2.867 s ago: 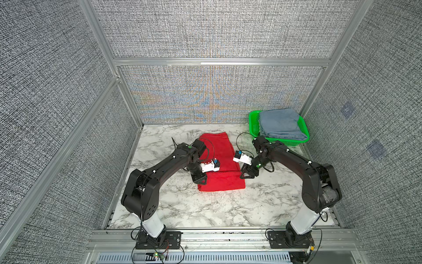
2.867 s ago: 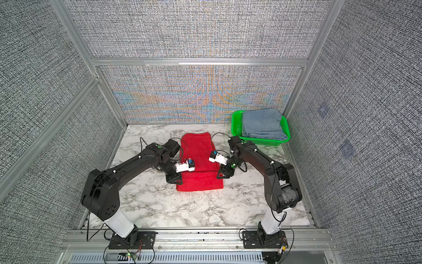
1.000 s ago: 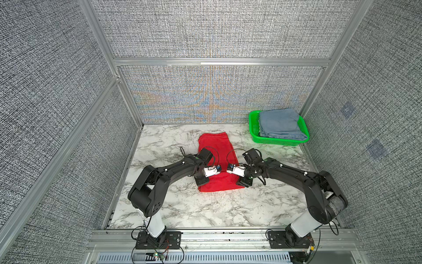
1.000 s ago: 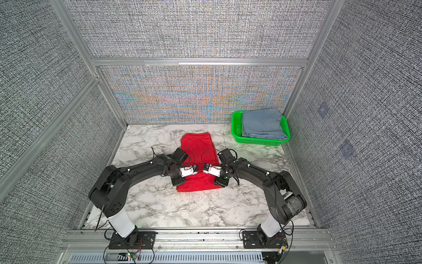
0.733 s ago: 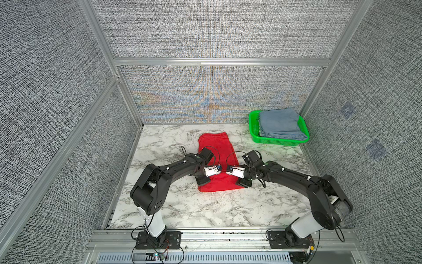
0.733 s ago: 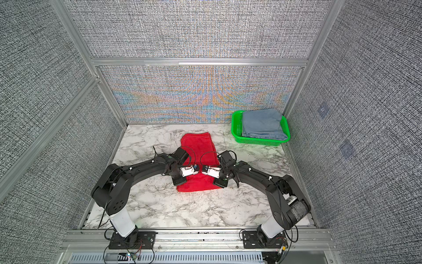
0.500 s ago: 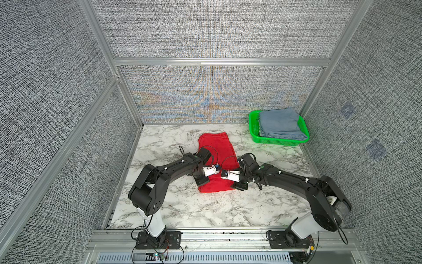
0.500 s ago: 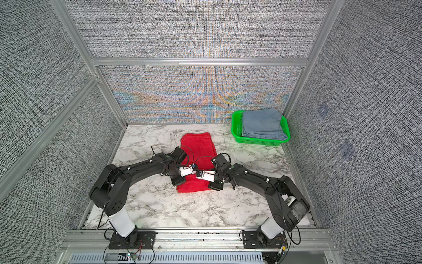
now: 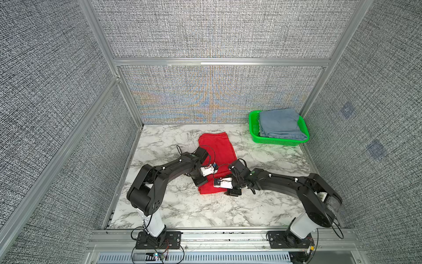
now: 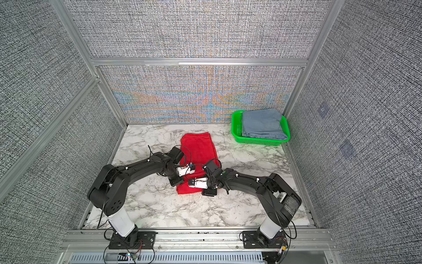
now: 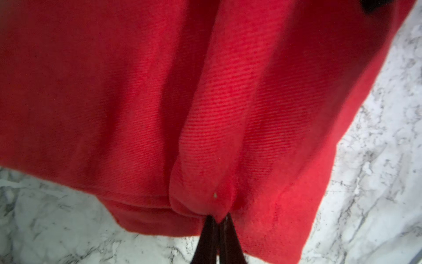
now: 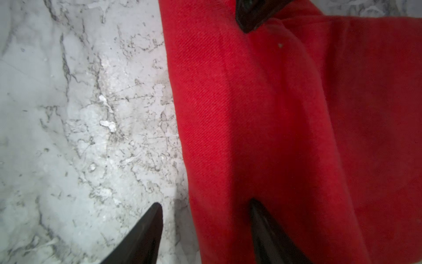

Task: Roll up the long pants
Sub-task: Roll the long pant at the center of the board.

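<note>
The long pants (image 9: 217,148) (image 10: 198,146) lie folded as a red strip on the marble table, running from the back toward the front in both top views. My left gripper (image 11: 218,217) (image 9: 201,182) sits at the strip's near left edge, shut on a pinched ridge of the red cloth (image 11: 205,137). At the near right corner my right gripper (image 12: 204,203) (image 9: 233,193) is open and straddles the cloth's edge. One of its fingertips (image 12: 157,208) is over bare marble and the other rests on the red cloth (image 12: 285,137).
A green basket (image 9: 253,128) (image 10: 237,130) at the back right holds a folded blue-grey garment (image 9: 278,123) (image 10: 262,123). Grey fabric walls with aluminium posts close in the table on three sides. Both arms reach in from the front rail.
The left gripper closed on the cloth at the near left edge. The right arm swung nearer and lower to the strip's near right corner, staying open.
</note>
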Controlling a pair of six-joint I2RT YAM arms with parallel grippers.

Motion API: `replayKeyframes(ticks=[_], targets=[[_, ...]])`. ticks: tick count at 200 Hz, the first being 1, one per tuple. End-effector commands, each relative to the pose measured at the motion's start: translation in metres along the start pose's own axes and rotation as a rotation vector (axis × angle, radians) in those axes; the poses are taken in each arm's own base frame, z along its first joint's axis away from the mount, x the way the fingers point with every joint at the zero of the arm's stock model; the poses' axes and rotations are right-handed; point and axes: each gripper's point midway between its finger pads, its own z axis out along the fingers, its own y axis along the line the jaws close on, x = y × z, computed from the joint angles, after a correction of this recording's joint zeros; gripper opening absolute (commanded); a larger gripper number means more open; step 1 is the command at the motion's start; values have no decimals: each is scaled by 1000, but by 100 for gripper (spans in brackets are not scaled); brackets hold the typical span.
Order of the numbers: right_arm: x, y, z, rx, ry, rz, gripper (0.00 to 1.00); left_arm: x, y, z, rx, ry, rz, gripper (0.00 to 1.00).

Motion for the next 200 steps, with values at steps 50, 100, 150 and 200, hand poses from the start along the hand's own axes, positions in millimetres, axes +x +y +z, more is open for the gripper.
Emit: replayKeyframes(ticks=[50, 100, 150, 200], targets=[[1, -8, 26, 12, 41, -15, 63, 7, -7, 3, 48, 40, -17, 2], [-6, -28, 26, 95, 26, -7, 59, 9, -8, 4, 54, 47, -14, 2], [10, -26, 38, 83, 87, 5, 45, 10, -7, 5, 52, 55, -16, 2], [15, -26, 40, 60, 121, 18, 9, 2, 9, -12, -8, 12, -47, 2]])
